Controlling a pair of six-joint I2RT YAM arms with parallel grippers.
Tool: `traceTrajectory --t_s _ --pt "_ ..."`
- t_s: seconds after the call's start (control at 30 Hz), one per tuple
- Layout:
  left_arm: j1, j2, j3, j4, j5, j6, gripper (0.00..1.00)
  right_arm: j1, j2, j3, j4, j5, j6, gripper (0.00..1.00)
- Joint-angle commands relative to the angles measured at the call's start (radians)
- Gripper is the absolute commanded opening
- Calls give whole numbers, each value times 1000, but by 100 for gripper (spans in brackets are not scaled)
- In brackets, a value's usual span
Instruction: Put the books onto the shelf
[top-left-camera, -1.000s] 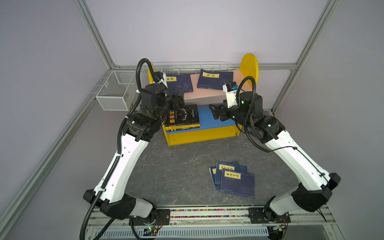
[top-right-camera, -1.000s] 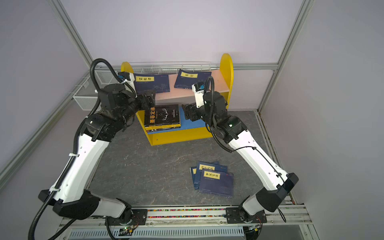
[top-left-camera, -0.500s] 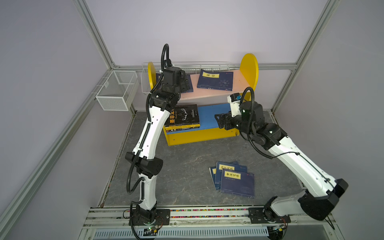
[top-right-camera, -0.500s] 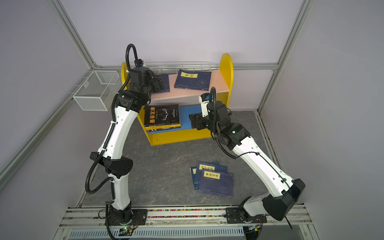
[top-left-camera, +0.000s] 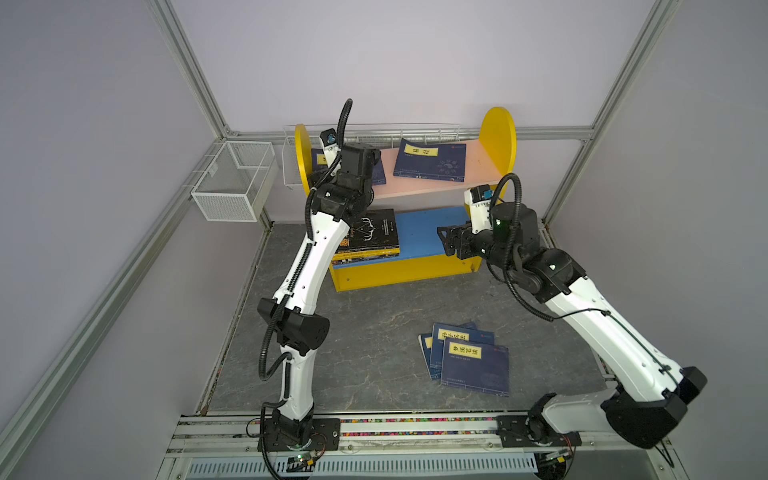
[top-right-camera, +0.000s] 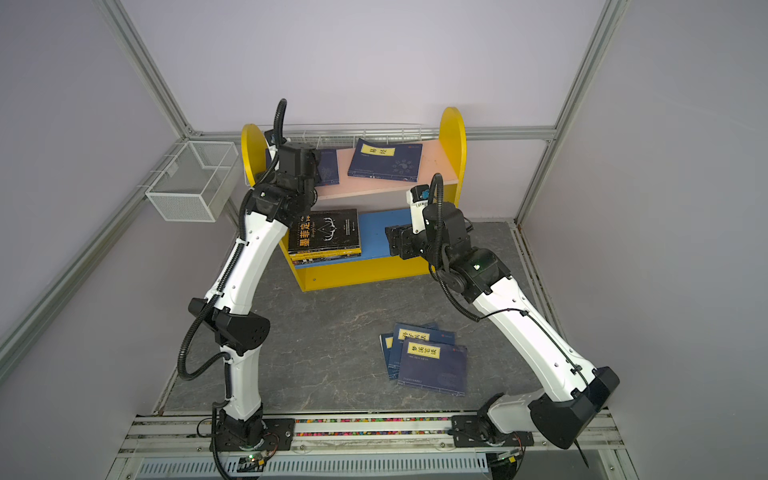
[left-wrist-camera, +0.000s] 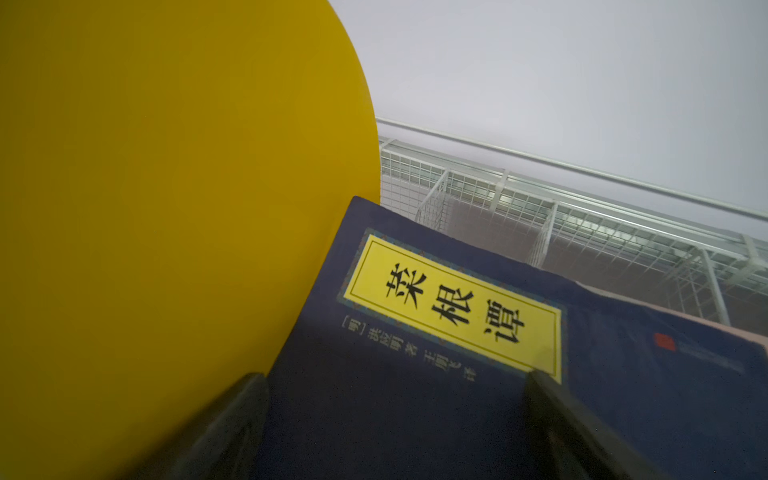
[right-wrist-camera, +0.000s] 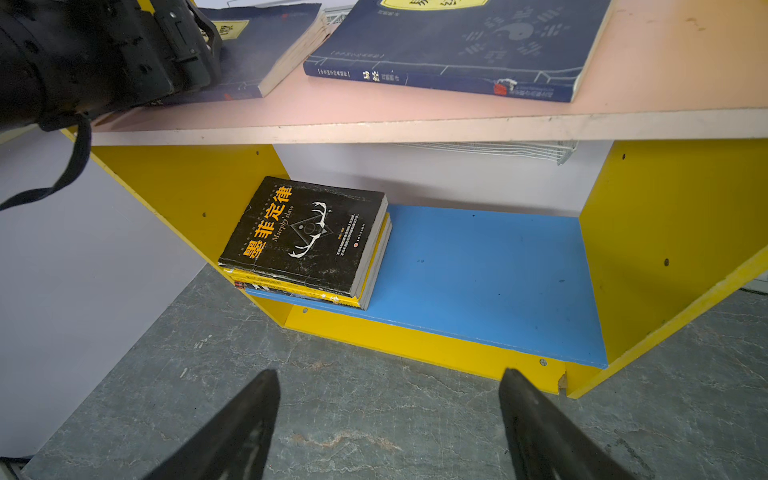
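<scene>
We note the left gripper (left-wrist-camera: 395, 378) released, its jaws spread wide over a navy book (left-wrist-camera: 457, 316). That book lies on the pink upper board (top-left-camera: 478, 170) of the shelf (top-left-camera: 399, 276), just beside a yellow side panel (left-wrist-camera: 166, 208). A second navy book (top-left-camera: 432, 166) lies flat on the same board. A black-topped stack (top-left-camera: 376, 235) sits at the left end of the blue lower board (top-left-camera: 428, 232). The right gripper (right-wrist-camera: 388, 372) hangs before the lower tier, fingers apart, holding nothing. Three navy books (top-left-camera: 469, 357) lie fanned on the grey tabletop (top-left-camera: 365, 332), well apart from the shelf.
</scene>
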Motion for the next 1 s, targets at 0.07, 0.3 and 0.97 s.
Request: traceTrajectory --t_s 0.07,0.3,0.97 --pt "45 18 -7 -169 -34 -127 100 -15 -4 -19 -5 -19 11 86" --pt "174 -65 -261 -26 584 -290 95 -29 -28 -37 -10 4 11 86" --pt "44 -171 -244 -99 605 -182 93 -52 -42 -61 5 1 18 86"
